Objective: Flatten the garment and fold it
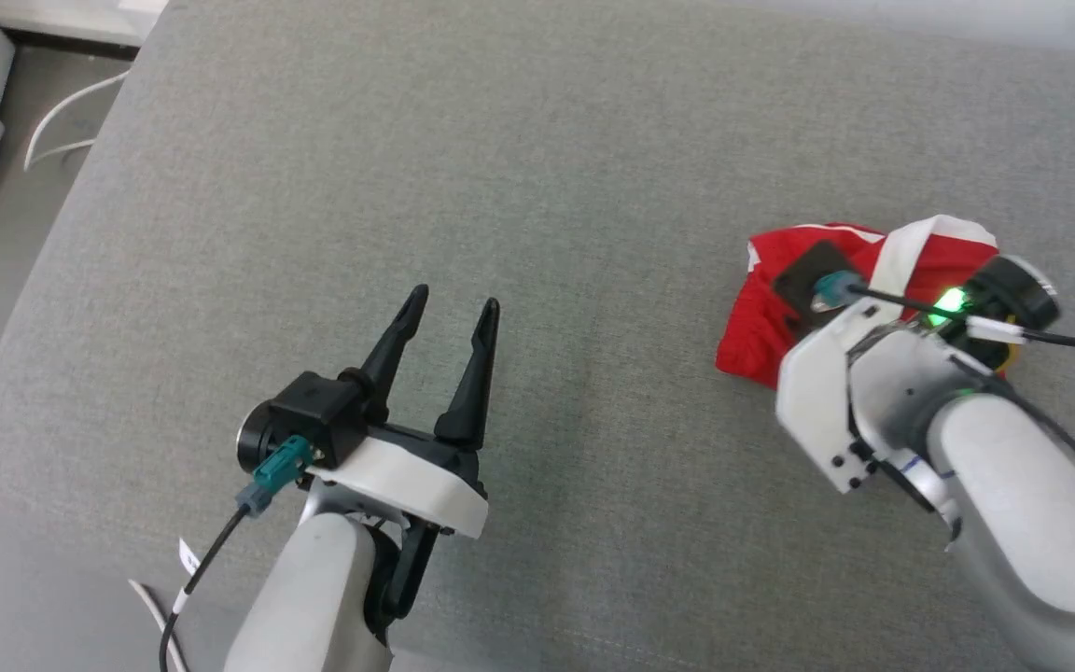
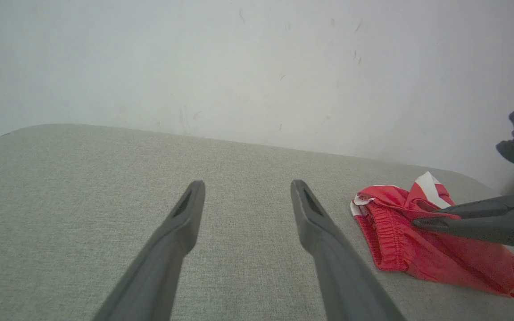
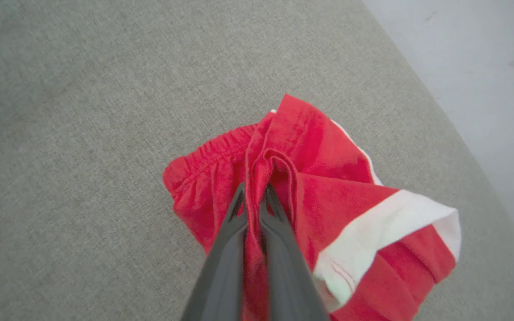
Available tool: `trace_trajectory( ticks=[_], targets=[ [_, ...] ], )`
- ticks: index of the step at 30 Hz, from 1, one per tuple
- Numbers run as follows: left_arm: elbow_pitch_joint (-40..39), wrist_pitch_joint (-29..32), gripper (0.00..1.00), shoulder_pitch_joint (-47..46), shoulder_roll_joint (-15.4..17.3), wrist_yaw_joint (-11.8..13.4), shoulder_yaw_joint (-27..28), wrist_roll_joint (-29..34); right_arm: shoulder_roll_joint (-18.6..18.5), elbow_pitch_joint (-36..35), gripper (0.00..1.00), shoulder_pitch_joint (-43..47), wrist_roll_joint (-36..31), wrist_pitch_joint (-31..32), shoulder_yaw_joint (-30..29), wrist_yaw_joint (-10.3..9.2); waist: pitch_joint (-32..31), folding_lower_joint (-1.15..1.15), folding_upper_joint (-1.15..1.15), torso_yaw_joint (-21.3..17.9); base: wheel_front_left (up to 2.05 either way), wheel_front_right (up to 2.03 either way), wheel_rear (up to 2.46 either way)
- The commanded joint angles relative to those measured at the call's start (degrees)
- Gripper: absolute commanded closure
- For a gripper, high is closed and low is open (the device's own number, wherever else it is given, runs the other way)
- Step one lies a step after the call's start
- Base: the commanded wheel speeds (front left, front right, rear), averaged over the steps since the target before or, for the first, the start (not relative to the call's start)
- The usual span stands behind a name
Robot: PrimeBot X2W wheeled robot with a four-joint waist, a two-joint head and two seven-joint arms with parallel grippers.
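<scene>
Grey upholstered surface (image 1: 537, 140), head view: garment (image 1: 761, 317) bunched at right, left claw (image 1: 456, 299) spread wide and empty at near left, well apart. Left wrist view: elastic waistband (image 2: 384, 240) facing left. Right wrist view: right claw (image 3: 252, 191) clamped on raised red fold (image 3: 279, 165). Presumably light, limp, prone to sag; grip waistband corners.

You're looking at a bright red garment (image 3: 328, 187) with a wide white band and thin white edge trim. The padded surface (image 1: 537, 187) is a heathered grey weave. The left gripper (image 1: 456, 299) and right gripper (image 3: 254, 189) have black fingers and white housings. The left's connector (image 1: 278, 469) is teal, the right's teal too. The wall (image 2: 239, 67) is off-white.
</scene>
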Motion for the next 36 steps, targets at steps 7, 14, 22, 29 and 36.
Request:
trace_trajectory(
  ticks=[7,14,22,29,36],
  targets=[
    [0.13,-0.27,0.0,-0.79,-0.1,-0.38,-0.09,-0.98,-2.51,3.24,0.0,-6.14,7.25,-1.57,10.72,-0.05,1.24,0.0,0.0,1.0,0.0,0.0,0.0],
    [0.23,-0.27,0.0,-0.65,-0.1,-0.26,0.81,-0.95,-1.33,1.46,0.0,-9.58,10.0,-11.72,8.38,-0.05,0.76,0.0,0.0,-0.05,0.0,0.0,0.0],
    [-0.05,-0.27,0.0,-0.19,-0.1,-0.26,1.54,-0.11,7.26,-2.68,0.0,-1.76,11.49,-25.71,-11.86,-0.05,-1.22,0.0,0.0,-2.18,0.0,0.0,0.0],
    [-1.08,-0.27,0.0,0.37,-0.1,-0.29,2.31,0.79,15.96,-5.72,0.0,7.91,16.13,-27.26,-29.97,-0.05,-2.51,0.0,0.0,-3.81,0.0,0.0,0.0],
    [-2.82,-0.27,0.0,0.67,-0.1,0.14,3.92,1.48,17.43,-2.09,0.0,13.48,24.37,-19.91,-40.15,-0.05,-2.66,0.0,0.0,-4.94,0.0,0.0,0.0]
  ],
)
